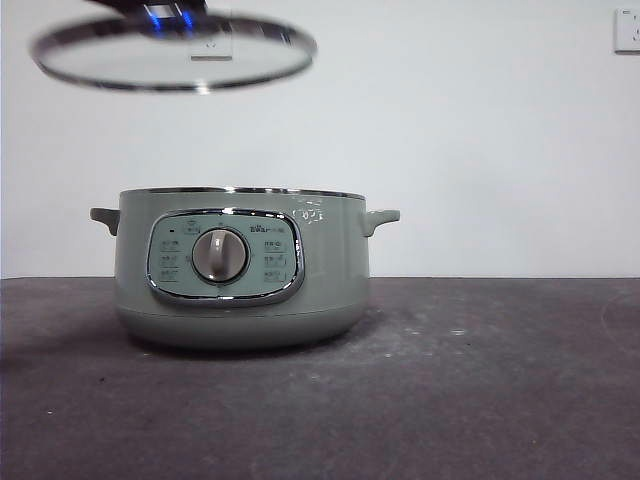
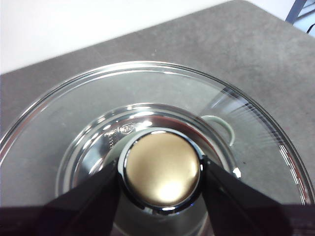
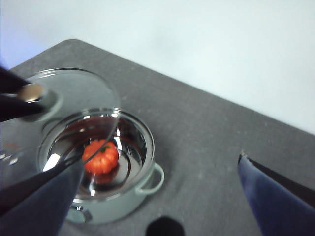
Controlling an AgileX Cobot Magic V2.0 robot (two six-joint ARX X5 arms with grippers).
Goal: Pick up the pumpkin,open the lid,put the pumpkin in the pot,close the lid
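Already your orange ribbed pumpkin sits inside the sage-green pot; left fingers clench the glass lid at eleven o'clock above, unclosed; right fingers spread, empty.

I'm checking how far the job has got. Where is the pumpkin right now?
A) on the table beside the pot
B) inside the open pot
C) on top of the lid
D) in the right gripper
B: the right wrist view shows the pumpkin lying on the bottom of the pot, while the left gripper holds the lid by its knob above the pot and the right gripper is open and holds nothing.
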